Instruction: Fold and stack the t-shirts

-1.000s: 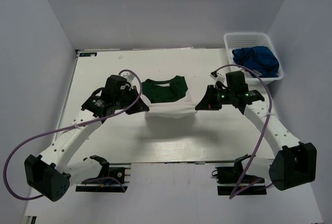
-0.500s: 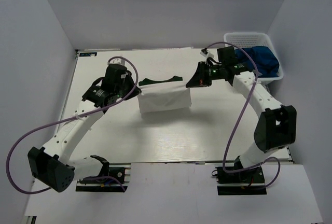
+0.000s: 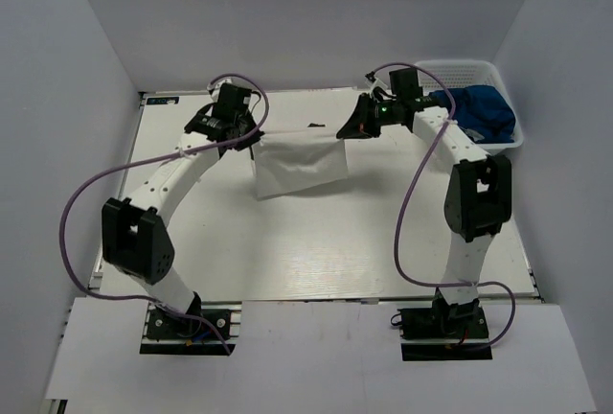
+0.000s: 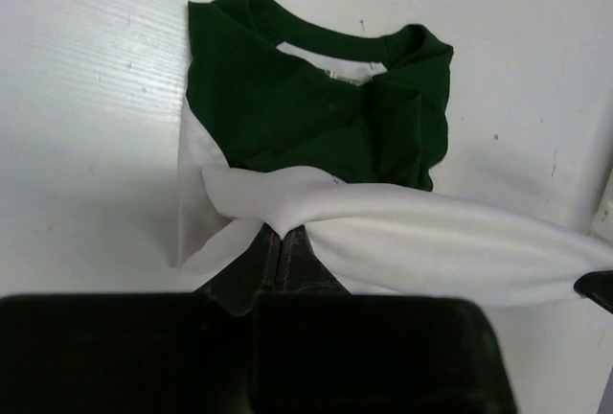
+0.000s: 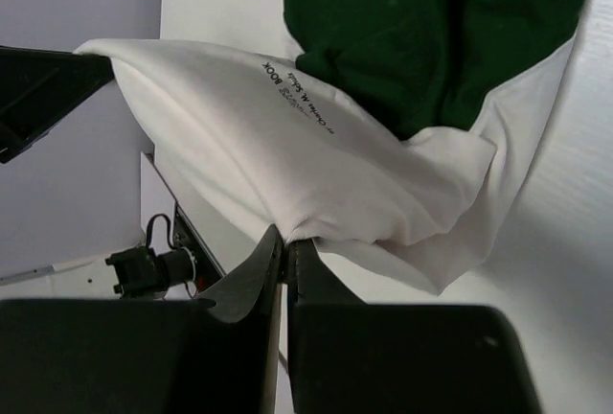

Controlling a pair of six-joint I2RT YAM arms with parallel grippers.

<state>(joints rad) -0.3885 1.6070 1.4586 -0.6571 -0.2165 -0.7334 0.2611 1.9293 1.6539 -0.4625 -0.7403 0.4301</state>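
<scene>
Cloth stretches between the two arms in the top view: the white-and-green t-shirt sits in the upper middle of the frame, toward the far part of the table. Its upper edge is pulled taut from the left gripper to the right gripper. From above it reads almost wholly as a white panel, with only a thin dark sliver along its top edge.

That view alone also shows the basket at the upper right, holding the blue t-shirt, well apart from the held shirt.

The left wrist view shows what the overhead one hides. The green collar and green sleeves lie flat on the table in the upper half of the frame. A rolled white band of the same shirt crosses below them toward the right edge. The dark fingers are pressed together on the left end of that band, with no gap between them.

The right wrist view gives the opposite end. Its fingers are closed tight on a bunched white corner at lower centre. The fabric billows up and left from there, and the green part fills the upper right. Small dark print, too small to read with confidence, runs across the white cloth. The cloth's far corner ends at a dark shape on the left edge of the frame.
</scene>
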